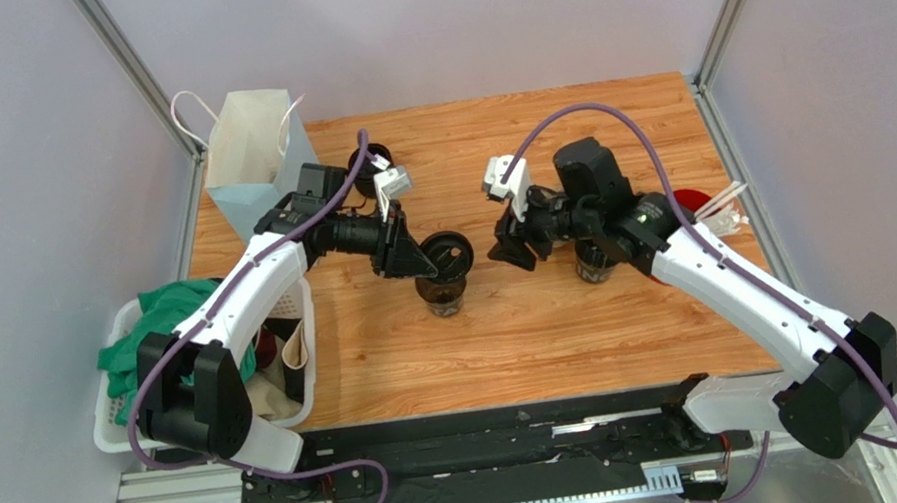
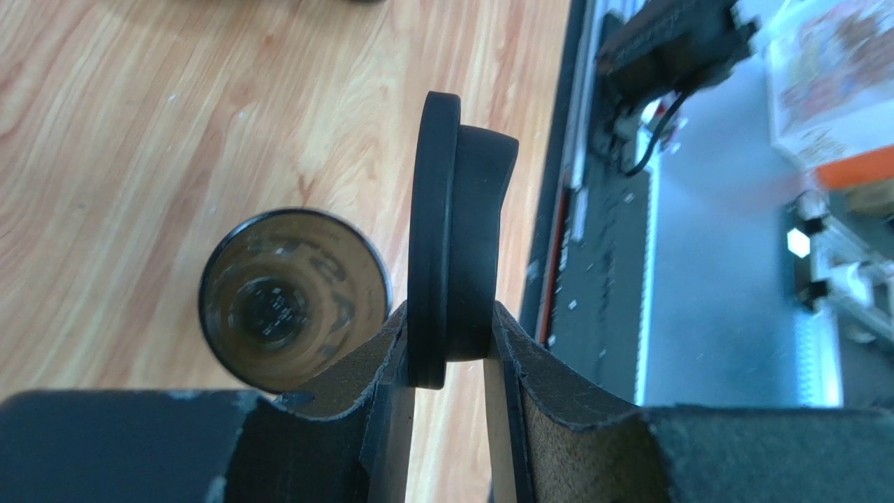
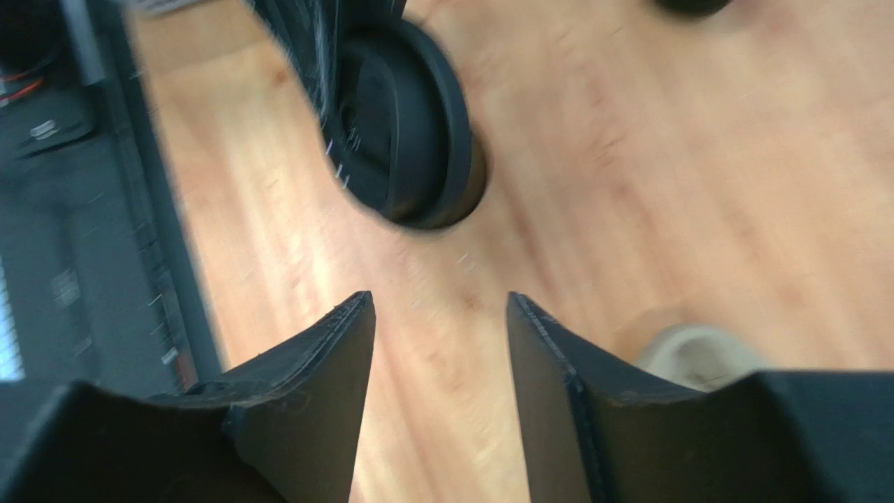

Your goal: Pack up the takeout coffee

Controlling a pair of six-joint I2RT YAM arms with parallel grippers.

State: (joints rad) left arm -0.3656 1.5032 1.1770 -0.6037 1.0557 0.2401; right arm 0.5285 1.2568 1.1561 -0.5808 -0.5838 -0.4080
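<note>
Top view, left to right. A white basket (image 1: 110, 428) is hanging off the counter (image 1: 533, 345) at its 9 o'clock edge, and a green cloth (image 1: 154, 322) is spilling over its rim. A pale paper bag (image 1: 249, 155) is standing upright at the 10 o'clock corner.

The left gripper (image 1: 429, 258) is reaching toward the counter's centre and is pinching a black lid (image 1: 450, 254) by its rim. In the left wrist view its jaws are standing partly apart, with both pads (image 2: 383, 362) pressing on the lid (image 2: 462, 210), which is being held on edge rather than flat.

The coffee cup (image 1: 443, 297) is standing upright on the counter near its centre, just at 6 o'clock of the lid and apart from it. Its mouth is lying uncovered, and the left wrist view is looking straight down into it (image 2: 294, 299).

The right gripper (image 1: 509, 247) is hovering at 3 o'clock of the lid, pointing toward it. In the right wrist view its jaws are standing well apart with only bare wood between them; it is gripping nothing.

A second dark cup (image 1: 592, 264) is standing under the right arm, at 3 o'clock of the coffee cup. A red cup (image 1: 687, 202) with white straws (image 1: 724, 202) is sitting at the counter's 3 o'clock edge, partly hidden by the arm.
</note>
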